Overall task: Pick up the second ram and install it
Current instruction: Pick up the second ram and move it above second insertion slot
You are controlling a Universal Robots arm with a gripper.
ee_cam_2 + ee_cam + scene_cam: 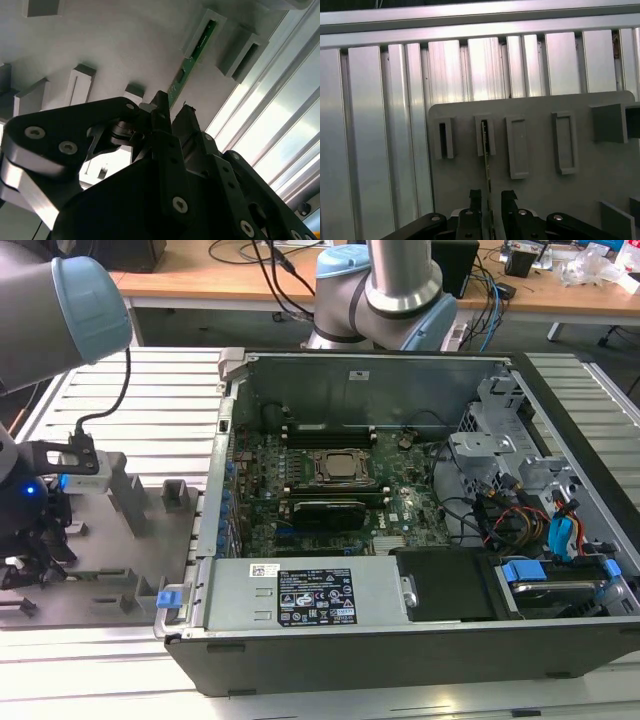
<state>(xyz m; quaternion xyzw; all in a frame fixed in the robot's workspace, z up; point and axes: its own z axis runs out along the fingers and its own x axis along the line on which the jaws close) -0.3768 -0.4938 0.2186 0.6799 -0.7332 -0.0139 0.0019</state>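
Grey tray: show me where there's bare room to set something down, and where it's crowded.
Bare tray lies between the tool and the empty holders. The slatted table bordering the tray is bare as well. Crowded: the second ram, standing on edge in its holder, runs between the open tool's fingers.

The exterior view looks down on the computer case (350, 375) and grey tray (105, 580). Both wrist views face that tray closely, past the end effector (488, 195) (172, 107).
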